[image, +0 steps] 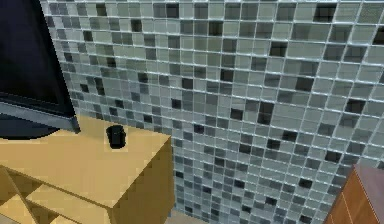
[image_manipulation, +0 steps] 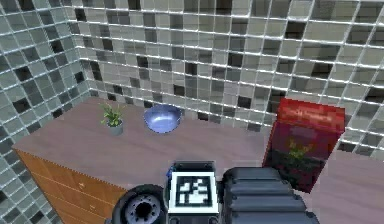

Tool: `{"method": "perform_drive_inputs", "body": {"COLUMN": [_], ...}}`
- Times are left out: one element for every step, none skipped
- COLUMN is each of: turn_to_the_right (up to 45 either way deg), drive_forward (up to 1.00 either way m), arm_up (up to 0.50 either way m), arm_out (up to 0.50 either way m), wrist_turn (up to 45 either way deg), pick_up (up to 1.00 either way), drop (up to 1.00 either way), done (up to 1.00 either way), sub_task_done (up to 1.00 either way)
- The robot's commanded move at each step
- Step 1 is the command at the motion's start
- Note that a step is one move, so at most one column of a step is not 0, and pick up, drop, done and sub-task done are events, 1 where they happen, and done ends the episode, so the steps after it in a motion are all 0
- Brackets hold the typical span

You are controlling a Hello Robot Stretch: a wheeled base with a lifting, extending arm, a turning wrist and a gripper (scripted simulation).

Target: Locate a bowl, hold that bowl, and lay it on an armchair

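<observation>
A blue-grey bowl [image_manipulation: 162,119] stands upright on the brown top of a wooden dresser [image_manipulation: 120,160], near the tiled wall in the arm side view. At that view's bottom edge a white square with black marks [image_manipulation: 195,190] sits on the arm's dark bulk. Just left of it is the gripper's dark round body [image_manipulation: 143,208]. Its far end cannot be made out, so I cannot tell whether it holds anything. The bowl lies well beyond it, farther out on the dresser.
A small potted plant [image_manipulation: 114,118] stands left of the bowl and a red box [image_manipulation: 305,140] right of it. In the forward view, a black television [image: 30,60] and a small dark cup-like thing [image: 116,135] sit on a light wooden stand [image: 80,170]. Brown wooden furniture [image: 365,200] is at bottom right.
</observation>
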Motion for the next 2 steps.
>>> {"method": "perform_drive_inputs", "body": {"turn_to_the_right": [0.0, 0.0], "drive_forward": [0.0, 0.0], "arm_up": [0.0, 0.0], "arm_out": [0.46, 0.0], "wrist_turn": [0.0, 45.0], "pick_up": [0.0, 0.0], "drop": [0.0, 0.0], "done": [0.0, 0.0], "sub_task_done": [0.0, 0.0]}}
